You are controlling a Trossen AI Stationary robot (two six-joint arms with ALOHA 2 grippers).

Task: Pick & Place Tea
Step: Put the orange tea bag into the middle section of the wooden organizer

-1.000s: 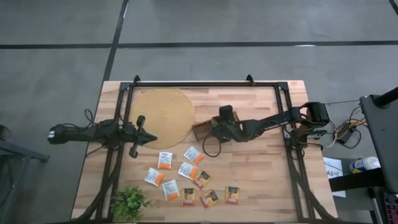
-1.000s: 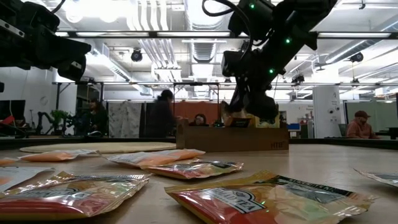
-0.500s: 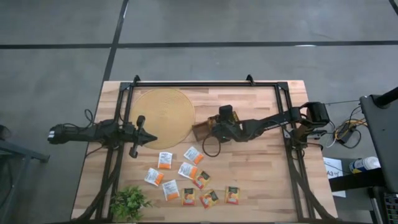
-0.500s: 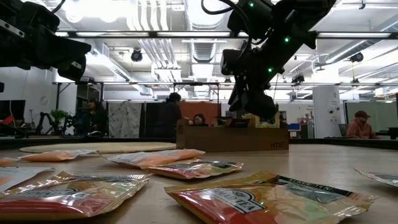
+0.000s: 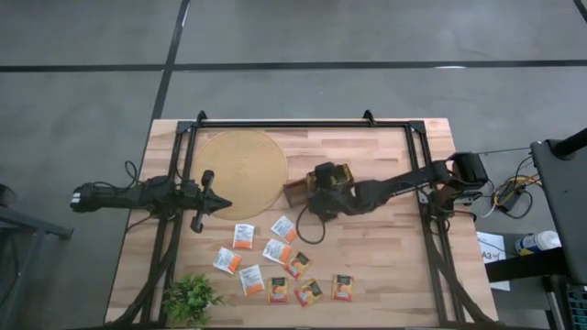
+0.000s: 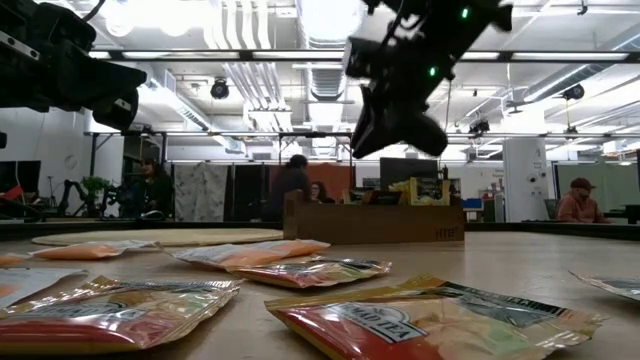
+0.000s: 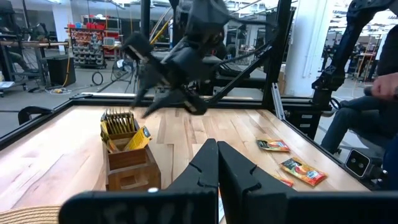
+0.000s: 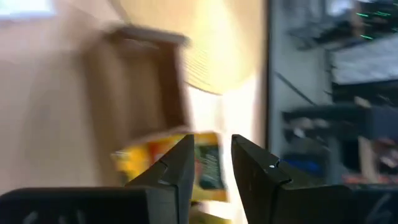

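Observation:
Several tea sachets point(image 5: 278, 249) lie flat on the wooden table, near its front edge; they fill the foreground of the low view point(image 6: 430, 315). A small wooden tray point(image 7: 127, 155) stands mid-table with more sachets upright in it, a yellow one point(image 7: 138, 138) leaning at its end. My right gripper point(image 5: 309, 200) hangs above the tray's near-left end point(image 6: 365, 135), slanting down. Its fingers are open point(image 8: 211, 162) with nothing between them. My left gripper point(image 5: 220, 204) waits shut and level at the table's left.
A round woven mat point(image 5: 240, 171) lies at the far left of the table, touching the tray's side. A small green plant point(image 5: 191, 298) stands at the near left corner. Black frame rails point(image 5: 431, 238) run along both sides. People sit in the room beyond the table.
My right gripper has risen out of the tray and drawn a little toward the table's near left, tipping less steeply. The sachets in the tray stay where they were.

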